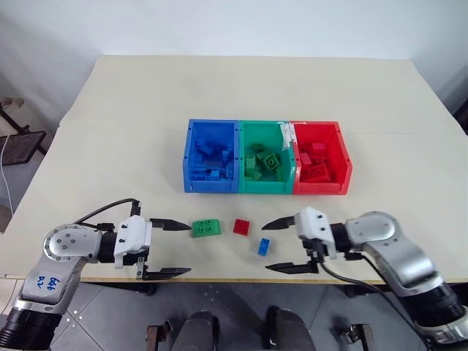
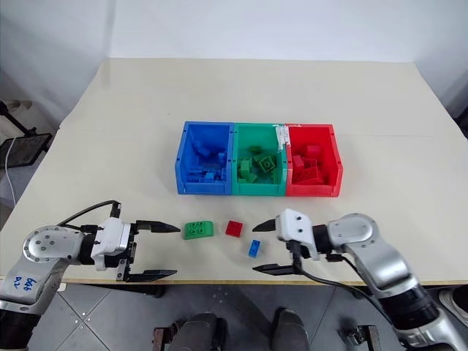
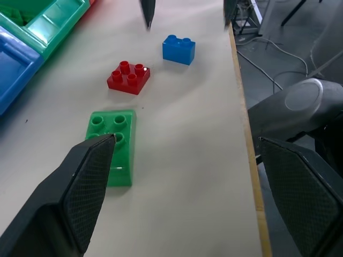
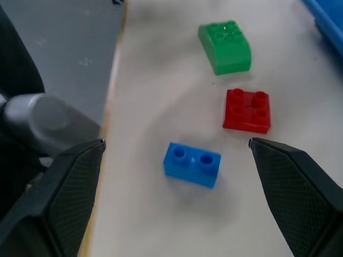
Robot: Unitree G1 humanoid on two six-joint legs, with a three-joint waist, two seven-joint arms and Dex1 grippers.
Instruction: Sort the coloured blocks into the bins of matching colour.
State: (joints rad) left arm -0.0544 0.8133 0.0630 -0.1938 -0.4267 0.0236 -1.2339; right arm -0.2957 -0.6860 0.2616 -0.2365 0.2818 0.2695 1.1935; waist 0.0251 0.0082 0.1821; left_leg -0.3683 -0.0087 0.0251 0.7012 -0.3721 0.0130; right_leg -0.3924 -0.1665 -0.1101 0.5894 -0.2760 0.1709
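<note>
On the upper left arm a handwritten blue mark was seen, but it could not be read with certainty. A white label (image 1: 287,134) was stuck on the rim between the green bin (image 1: 266,182) and the red bin (image 1: 342,157); its print was too small to be made out.

The three joined bins stood mid-table (image 1: 110,131), the blue bin (image 1: 189,157) on the robot's left. Each was partly filled with bricks of its own colour.

Three bricks lay loose near the table's front edge: a green block (image 1: 205,228), a red block (image 1: 241,226) and a blue block (image 1: 263,246), none touching another.

The left gripper (image 1: 178,248) was spread wide and held nothing, one finger tip close beside the green block. The right gripper (image 1: 270,246) was likewise spread wide and empty, the blue block lying between its fingers, untouched.
</note>
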